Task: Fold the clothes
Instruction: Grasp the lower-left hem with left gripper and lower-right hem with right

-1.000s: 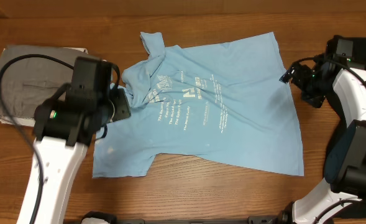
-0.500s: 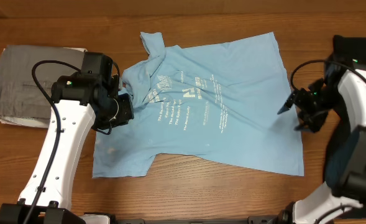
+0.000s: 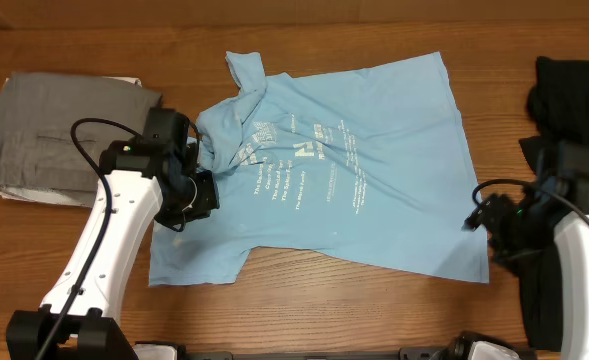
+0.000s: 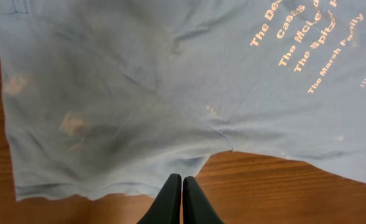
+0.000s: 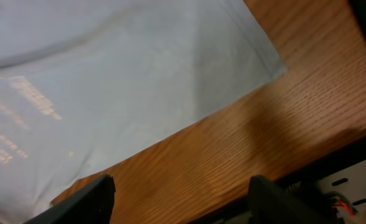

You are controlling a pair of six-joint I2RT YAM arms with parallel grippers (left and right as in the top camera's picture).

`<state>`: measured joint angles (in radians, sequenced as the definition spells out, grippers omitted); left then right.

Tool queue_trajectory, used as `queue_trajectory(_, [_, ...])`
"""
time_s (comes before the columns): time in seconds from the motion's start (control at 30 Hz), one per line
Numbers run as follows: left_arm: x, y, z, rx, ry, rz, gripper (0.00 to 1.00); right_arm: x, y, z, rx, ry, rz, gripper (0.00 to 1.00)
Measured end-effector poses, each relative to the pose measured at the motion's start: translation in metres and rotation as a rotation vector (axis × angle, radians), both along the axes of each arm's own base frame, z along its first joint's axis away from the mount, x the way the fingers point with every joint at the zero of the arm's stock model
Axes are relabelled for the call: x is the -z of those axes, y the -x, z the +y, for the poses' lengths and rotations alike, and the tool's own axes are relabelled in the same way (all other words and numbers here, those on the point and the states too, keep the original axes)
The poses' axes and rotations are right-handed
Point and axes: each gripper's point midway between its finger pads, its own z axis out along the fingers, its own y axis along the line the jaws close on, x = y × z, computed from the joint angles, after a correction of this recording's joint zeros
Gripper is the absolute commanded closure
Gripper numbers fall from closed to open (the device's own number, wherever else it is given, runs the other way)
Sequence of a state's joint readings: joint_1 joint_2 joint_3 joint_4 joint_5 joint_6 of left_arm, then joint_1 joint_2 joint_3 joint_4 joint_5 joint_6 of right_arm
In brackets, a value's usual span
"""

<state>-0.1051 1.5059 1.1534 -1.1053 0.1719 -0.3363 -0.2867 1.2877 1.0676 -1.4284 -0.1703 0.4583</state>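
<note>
The clothes (image 3: 344,170) are one light blue T-shirt, spread on the wooden table with small white lettering facing up and its collar at the back left. My left gripper (image 3: 196,190) hovers at the shirt's left side, beside the near sleeve. Seen from the left wrist, its jaws are shut (image 4: 182,186), with the tips at the sleeve's hem (image 4: 108,183) and no cloth visible between them. My right gripper (image 3: 479,222) stands open off the shirt's front right corner. In the right wrist view it (image 5: 179,199) is over bare wood, just short of the shirt (image 5: 139,81).
A folded grey garment (image 3: 54,135) lies at the far left of the table (image 3: 324,300). A black cloth (image 3: 574,95) lies at the back right. The table's front edge and base hardware (image 5: 350,180) show close behind the right gripper.
The left arm came down at the shirt's left side and its jaws closed. The right arm swept from the middle of the shirt's right edge to its front right corner, jaws narrowing slightly. The shirt has not moved.
</note>
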Motion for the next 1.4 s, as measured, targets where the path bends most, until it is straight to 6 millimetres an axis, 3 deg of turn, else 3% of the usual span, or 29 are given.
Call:
queue_trajectory(0.13, [0.008, 0.000, 0.000, 0.000, 0.000, -0.004, 0.95, 0.034, 0.010, -0.004, 0.062, 0.008, 0.082, 0.26])
queue_trajectory(0.37, [0.013, 0.001, 0.000, 0.014, -0.001, -0.005, 0.96, 0.061, 0.018, -0.018, 0.181, 0.007, 0.157, 0.28])
queue_trajectory(0.67, [0.012, 0.002, -0.003, 0.025, 0.018, -0.005, 0.96, 0.116, 0.017, -0.019, 0.242, -0.023, 0.258, 0.27])
queue_trajectory(0.77, [0.012, 0.002, -0.004, 0.025, 0.021, -0.004, 0.96, 0.131, 0.017, -0.017, 0.258, -0.035, 0.261, 0.35])
queue_trajectory(0.9, [0.012, 0.002, -0.004, 0.025, 0.024, -0.005, 0.96, 0.134, 0.013, -0.015, 0.265, -0.052, 0.232, 0.40])
queue_trajectory(0.97, [0.010, 0.002, -0.004, 0.024, 0.025, -0.011, 0.96, 0.135, 0.013, -0.015, 0.274, -0.050, 0.221, 0.62])
queue_trajectory(1.03, [0.006, 0.003, -0.004, 0.019, 0.027, -0.022, 0.96, 0.136, 0.014, -0.015, 0.285, -0.046, 0.213, 0.73])
queue_trajectory(1.23, [-0.007, 0.014, -0.001, -0.025, 0.031, -0.023, 0.95, 0.136, 0.014, -0.014, 0.290, -0.053, 0.201, 0.86])
queue_trajectory(1.33, [-0.008, 0.024, 0.010, -0.074, 0.009, 0.012, 0.84, 0.136, 0.013, -0.013, 0.275, -0.059, 0.192, 0.86])
queue_trajectory(1.4, [-0.004, 0.028, 0.022, -0.125, -0.024, 0.034, 0.64, 0.136, 0.013, -0.013, 0.266, -0.061, 0.189, 0.88])
